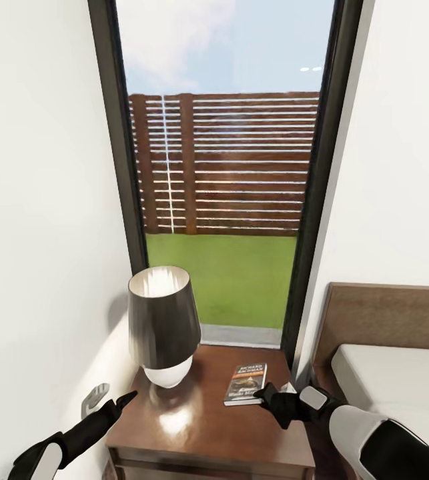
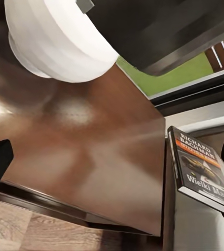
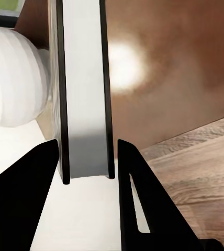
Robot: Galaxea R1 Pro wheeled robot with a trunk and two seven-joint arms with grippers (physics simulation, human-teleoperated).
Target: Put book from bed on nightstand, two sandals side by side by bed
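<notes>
The book (image 1: 245,384) hangs tilted, cover up, just above the right part of the dark-brown nightstand (image 1: 194,433). My right gripper (image 1: 267,395) is shut on its near edge. In the right wrist view the book (image 3: 85,94) stands edge-on, with a black finger pressed against each cover. My left gripper (image 1: 126,399) hovers at the nightstand's front left corner, fingers spread wide and holding nothing. From that wrist, the book (image 2: 200,166) shows its "RICHARD BACHMAN" cover past the glossy top (image 2: 91,146). The bed (image 1: 401,387) lies to the right. The two sandals are out of view.
A lamp (image 1: 163,327) with a dark shade and white base stands on the nightstand's back left. A tall black-framed window (image 1: 221,167) rises behind it, white walls on both sides. A wall socket (image 1: 95,398) sits low on the left wall.
</notes>
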